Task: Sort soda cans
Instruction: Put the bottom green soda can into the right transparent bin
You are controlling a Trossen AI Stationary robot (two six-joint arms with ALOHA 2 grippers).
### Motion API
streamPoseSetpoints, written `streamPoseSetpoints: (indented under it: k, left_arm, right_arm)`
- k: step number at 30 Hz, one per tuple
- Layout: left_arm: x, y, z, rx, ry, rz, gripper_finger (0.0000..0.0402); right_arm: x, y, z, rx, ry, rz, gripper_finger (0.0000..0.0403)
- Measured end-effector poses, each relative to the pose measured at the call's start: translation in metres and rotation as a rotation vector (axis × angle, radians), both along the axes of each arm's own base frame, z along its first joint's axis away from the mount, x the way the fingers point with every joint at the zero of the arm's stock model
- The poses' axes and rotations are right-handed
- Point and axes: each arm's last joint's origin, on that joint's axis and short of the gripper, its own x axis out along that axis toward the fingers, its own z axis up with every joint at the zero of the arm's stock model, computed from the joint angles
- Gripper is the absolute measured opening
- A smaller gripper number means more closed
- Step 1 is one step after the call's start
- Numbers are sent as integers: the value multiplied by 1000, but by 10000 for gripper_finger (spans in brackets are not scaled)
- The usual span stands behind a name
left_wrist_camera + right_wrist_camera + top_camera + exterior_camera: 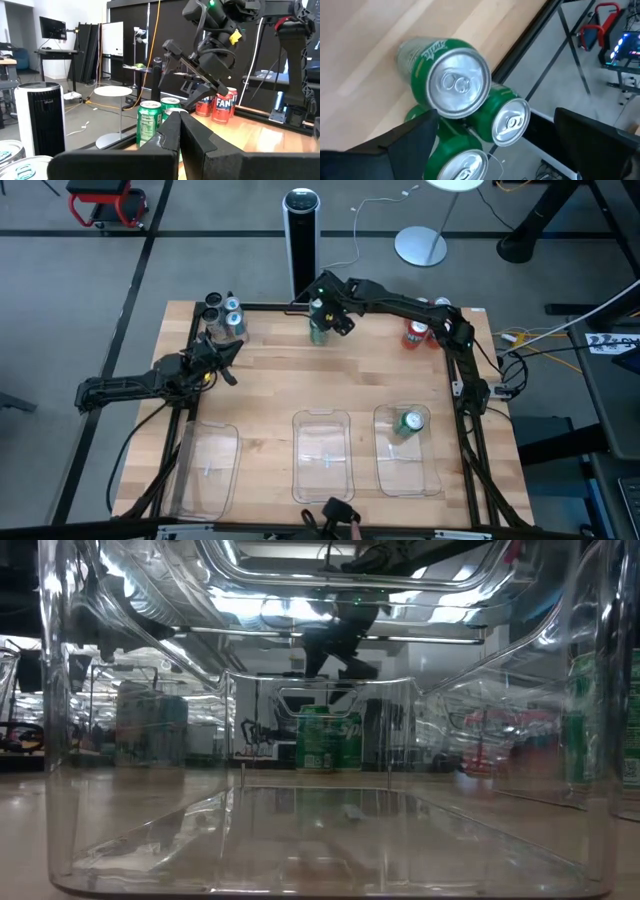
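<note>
Overhead: right gripper (322,308) hangs wide open above the green cans (318,330) at the far table edge, presumably lining up a pick; one green can (410,421) already sits in the right tray (385,470). Left gripper (222,360), closed and empty, waits near the silver cans (226,318). Right wrist: three green tops clustered, fingers (415,135) straddling the group.

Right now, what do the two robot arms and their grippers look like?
Both arms are dark, jointed links with black cables running along them. The left gripper has two blocky matte-black fingers. The right gripper has long flat black fingers, a yellow tag on its wrist and a green light on the housing above it.
</note>
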Motion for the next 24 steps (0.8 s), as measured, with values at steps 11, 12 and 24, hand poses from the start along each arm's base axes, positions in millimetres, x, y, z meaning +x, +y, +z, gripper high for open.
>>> streamPoseSetpoints:
  k: [11,12,24]
  left_arm:
    - [0,0,0,-3,1,0,0]
    - [0,0,0,-4,0,-1,0]
    - [0,0,-1,-6,12,-1,0]
  right_arm:
    - [3,0,-13,74,19,44,399]
    - [3,0,-17,76,34,40,399]
    - [10,-7,-43,110,74,56,399]
